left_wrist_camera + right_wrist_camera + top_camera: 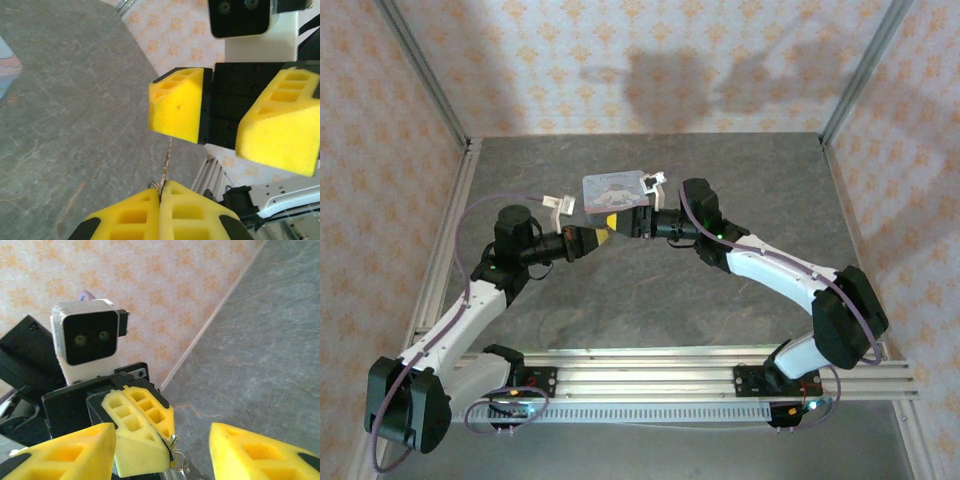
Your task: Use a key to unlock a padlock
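The thin silvery metal key (168, 157) is clamped in the fingers of the left gripper (161, 192) near the light-blue rectangular tin (615, 187); the fingers of the right gripper (227, 120) are opening, having just handed it over.

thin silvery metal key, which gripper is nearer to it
Left. The left gripper holds the thin silvery metal key, its fingers shut on the ring end. The right gripper faces it with fingers open, one close above the key's tip in the left wrist view.
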Tool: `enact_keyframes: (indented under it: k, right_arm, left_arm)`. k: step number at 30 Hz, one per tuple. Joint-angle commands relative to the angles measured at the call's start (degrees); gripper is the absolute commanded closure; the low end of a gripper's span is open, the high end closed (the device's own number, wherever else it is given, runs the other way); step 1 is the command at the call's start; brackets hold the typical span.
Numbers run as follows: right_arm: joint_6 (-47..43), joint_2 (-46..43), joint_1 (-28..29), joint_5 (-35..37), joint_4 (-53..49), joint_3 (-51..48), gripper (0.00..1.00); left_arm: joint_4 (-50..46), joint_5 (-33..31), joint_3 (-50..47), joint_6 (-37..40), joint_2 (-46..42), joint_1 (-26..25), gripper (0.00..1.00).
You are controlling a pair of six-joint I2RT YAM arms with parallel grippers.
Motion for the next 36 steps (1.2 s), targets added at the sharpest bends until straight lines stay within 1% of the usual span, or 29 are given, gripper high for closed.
enact_keyframes:
  k: [1,3,5,7,8,10,12,14,18,22,26,29,32,36]
  right_arm:
    - [-2.41,-1.37,-0.76,5.25,-4.85,2.95,0.45]
    - [-4.17,-1.62,-1.87,12.19,-12.72,5.11,0.44]
    - [-4.75,-0.31,-3.48,21.79,-21.17,8.25,0.41]
    - [-3.83,2.79,-5.71,28.19,-28.13,12.12,0.4]
    - [-3.04,4.7,-6.87,29.98,-30.68,14.19,0.39]
    - [-1.45,10.03,-9.36,31.58,-35.38,19.07,0.39]
    - [-1.07,15.53,-10.89,31.4,-38.28,23.9,0.39]
    - [-1.47,21.03,-11.62,31.11,-40.91,29.0,0.39]
    - [-2.95,31.15,-11.81,30.2,-44.32,38.22,0.4]
    - [-3.98,38.86,-11.99,28.99,-47.37,45.73,0.4]
    - [-4.66,42.2,-12.09,27.14,-46.58,47.86,0.41]
    - [-5.17,42.86,-12.09,24.6,-44.68,47.2,0.42]
    - [-5.19,42.55,-12.09,22.83,-43.11,45.16,0.44]
    - [-3.94,39.48,-12.09,21.16,-38.7,37.73,0.45]
  left_arm:
    - [-6.94,-4.29,1.77,5.77,-1.43,0.5,1.0]
    - [-12.08,-9.25,3.43,8.59,-1.53,0.68,1.0]
    - [-16.17,-16.19,5.12,9.64,-1.1,1.16,1.0]
    - [-18.09,-21.17,6.67,9.41,0.48,2.36,1.0]
    - [-18.48,-22.91,7.47,9.07,1.62,2.95,1.0]
    - [-19.35,-26.78,9.52,8.37,4.76,4.21,1.0]
    - [-20.14,-30.79,11.67,7.84,8.22,5.28,1.0]
    - [-20.45,-34.26,13.94,6.89,12.07,6.43,1.0]
    - [-19.82,-38.72,17.72,6.09,20.98,9.3,1.0]
    - [-20.17,-39.3,23.55,7.28,31.64,10.78,1.0]
    - [-19.41,-37.44,29.31,7.72,40.34,10.71,1.0]
    - [-19.42,-35.52,33.16,8.15,45.2,10.47,1.0]
    - [-19.48,-34.09,35.58,8.68,48.13,8.95,1.0]
    - [-18.17,-33.5,35.6,9.73,48.77,5.67,1.0]
